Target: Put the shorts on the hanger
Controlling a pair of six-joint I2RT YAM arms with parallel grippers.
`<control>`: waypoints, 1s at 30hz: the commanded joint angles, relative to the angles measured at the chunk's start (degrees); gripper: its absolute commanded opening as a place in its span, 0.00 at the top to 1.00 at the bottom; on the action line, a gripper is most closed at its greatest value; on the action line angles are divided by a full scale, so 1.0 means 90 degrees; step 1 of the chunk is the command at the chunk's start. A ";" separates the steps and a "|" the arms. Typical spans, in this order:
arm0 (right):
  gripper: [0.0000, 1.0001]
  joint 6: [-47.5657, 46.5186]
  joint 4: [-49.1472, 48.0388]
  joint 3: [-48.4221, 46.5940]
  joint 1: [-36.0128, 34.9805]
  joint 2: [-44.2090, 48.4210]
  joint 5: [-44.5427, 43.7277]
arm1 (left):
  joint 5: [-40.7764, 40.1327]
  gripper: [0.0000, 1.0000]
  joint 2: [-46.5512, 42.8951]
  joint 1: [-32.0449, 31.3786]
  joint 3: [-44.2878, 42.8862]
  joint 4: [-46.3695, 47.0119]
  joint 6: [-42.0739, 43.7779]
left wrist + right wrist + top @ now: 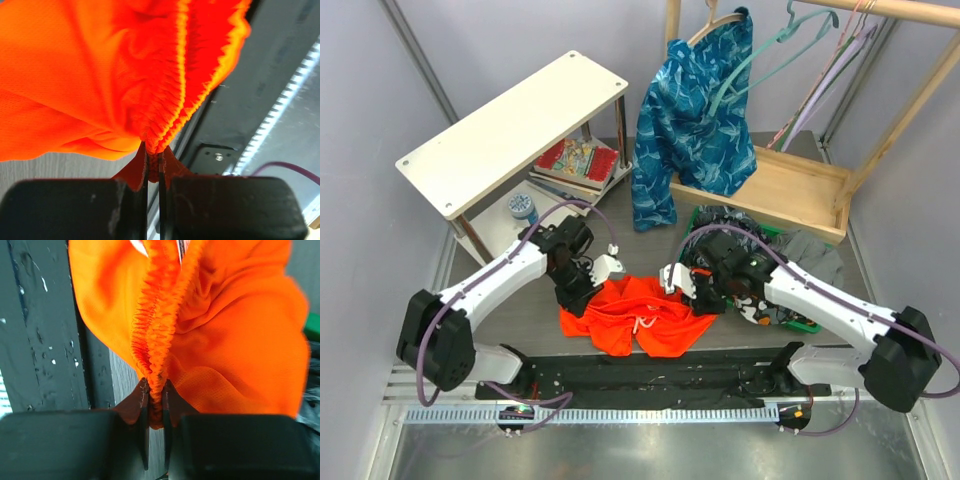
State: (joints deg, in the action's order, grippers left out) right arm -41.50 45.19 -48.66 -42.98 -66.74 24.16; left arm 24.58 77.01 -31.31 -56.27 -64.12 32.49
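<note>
- The shorts [640, 315] sit bunched on the surface [510, 305], just in front of the arm bases and between the two arms. Their white drawstring [642, 322] shows near the middle, but the folds hide how the legs lie.
- The left pincer [582, 290] is clamped on the left end of the waistband. Seen from its own wrist [152, 160], the ruffled elastic is nipped tight between the fingers, and orange cloth fills most of the picture.
- The right pincer [695, 290] grips the right end of the waistband. Its wrist view [155, 405] shows the gathered band squeezed between the tips.
- From above, both sets of fingertips are largely buried under the wrists and cloth.
- The hanger [760, 57] hangs on the wooden rack [790, 190] at the back, well apart from the shorts. Its hook is cut off at the top edge.
- A blue leaf-print garment [695, 120] hangs beside it, behind its left end. Lilac hangers [830, 80] are to the right.
- Dark clothes [720, 225] lie heaped behind the right arm, partly hidden by it.
- A white side table [510, 130] stands at the back left.
</note>
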 commanded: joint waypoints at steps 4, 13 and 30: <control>0.31 0.0322 0.0048 -0.0149 0.0225 -0.0369 -0.0175 | -0.0495 0.78 0.0106 0.0217 0.0130 0.0981 -0.0357; 0.18 0.1836 0.0847 -0.2383 0.0215 0.0570 -0.0341 | 0.0365 0.07 -0.1377 0.0208 -0.1684 -0.0014 -0.0660; 0.13 0.5527 -0.1241 -0.5539 0.0966 0.0239 -0.3737 | -0.0036 0.02 -0.1731 0.0315 -0.3191 0.0835 -0.2018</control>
State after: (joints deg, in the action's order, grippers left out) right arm -4.80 43.48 -93.19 -38.09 -61.69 1.72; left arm 24.82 61.65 -28.99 -81.82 -60.23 17.69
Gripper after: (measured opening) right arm 0.870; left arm 0.974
